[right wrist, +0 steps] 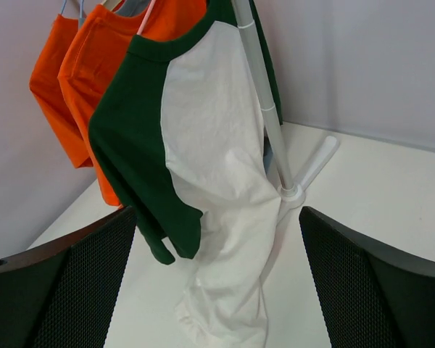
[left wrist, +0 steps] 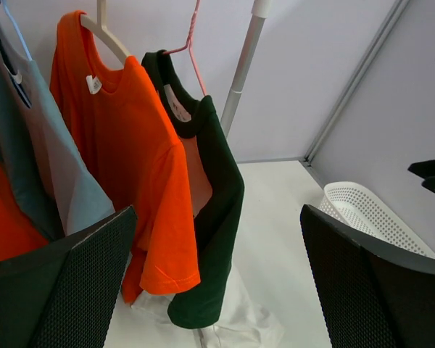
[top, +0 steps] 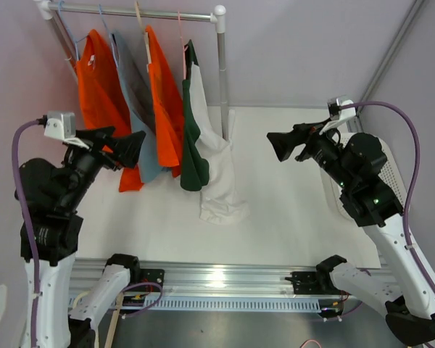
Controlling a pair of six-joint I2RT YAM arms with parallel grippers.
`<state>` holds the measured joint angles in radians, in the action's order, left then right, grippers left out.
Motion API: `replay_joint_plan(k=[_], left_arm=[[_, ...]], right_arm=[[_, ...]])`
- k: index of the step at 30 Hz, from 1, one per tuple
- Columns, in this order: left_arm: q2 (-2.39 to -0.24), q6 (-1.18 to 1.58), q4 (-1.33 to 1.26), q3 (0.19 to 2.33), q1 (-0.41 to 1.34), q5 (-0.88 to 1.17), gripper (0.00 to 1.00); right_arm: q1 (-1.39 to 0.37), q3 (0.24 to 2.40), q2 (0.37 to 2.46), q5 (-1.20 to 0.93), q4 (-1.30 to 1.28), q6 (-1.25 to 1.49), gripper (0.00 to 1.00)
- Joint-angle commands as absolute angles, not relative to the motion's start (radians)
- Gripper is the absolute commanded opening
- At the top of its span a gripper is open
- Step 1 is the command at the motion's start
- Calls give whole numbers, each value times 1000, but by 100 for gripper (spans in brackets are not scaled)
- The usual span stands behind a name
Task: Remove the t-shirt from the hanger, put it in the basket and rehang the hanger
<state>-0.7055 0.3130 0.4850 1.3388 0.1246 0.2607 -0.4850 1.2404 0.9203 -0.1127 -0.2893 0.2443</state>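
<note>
- We see the left fingers [top: 130, 147] [left wrist: 72, 283] spread wide with nothing between them, and the right fingers [top: 281, 147] [right wrist: 377, 290] equally wide and empty
- The green-and-white t-shirt [top: 203, 145] [left wrist: 217, 188] [right wrist: 210, 145] hangs straight ahead of the right fingers, and ahead of the left fingers too; it lies between the two pairs and touches neither
- It sits on a pink hanger [top: 182, 54] [left wrist: 192, 51] above both pairs of fingers, hooked on the rail [top: 130, 11] at the end nearest the post [right wrist: 264, 94]
- On the far side from the right fingers an orange t-shirt [left wrist: 123, 159] presses against it, with a grey t-shirt [left wrist: 51, 167] beyond
- Below the fingers, its white hem appears to bunch on the counter [top: 290, 196]
- We judge this the shirt to take, since it is the outermost one and open to both arms
- We expect it to be light, limp and stretchy: it will sag and fold wherever we pinch it, and the collar will likely drag on the hanger arms
- We would take hold at the green shoulder or sleeve [right wrist: 130, 167] facing the right fingers and slide it off one hanger arm first
- A pull on the hem alone may tip the hanger or unhook it from the rail
- A white basket [left wrist: 370, 210] lies to the right of the left fingers
</note>
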Motion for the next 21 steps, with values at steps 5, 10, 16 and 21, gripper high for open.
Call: replay_joint_plan(k=[5, 10, 16, 21], left_arm=[[-856, 261, 523, 1471, 264, 74, 100], [-1055, 235, 589, 1696, 417, -72, 99], [-1421, 219, 735, 2166, 509, -258, 99], [-1719, 204, 836, 2543, 506, -298, 99]], right_arm=[[-488, 1241, 876, -32, -308, 224, 99], [-486, 1232, 897, -9, -311, 233, 100], [-486, 1213, 904, -14, -307, 232, 99], [-486, 1203, 871, -8, -293, 230, 99]])
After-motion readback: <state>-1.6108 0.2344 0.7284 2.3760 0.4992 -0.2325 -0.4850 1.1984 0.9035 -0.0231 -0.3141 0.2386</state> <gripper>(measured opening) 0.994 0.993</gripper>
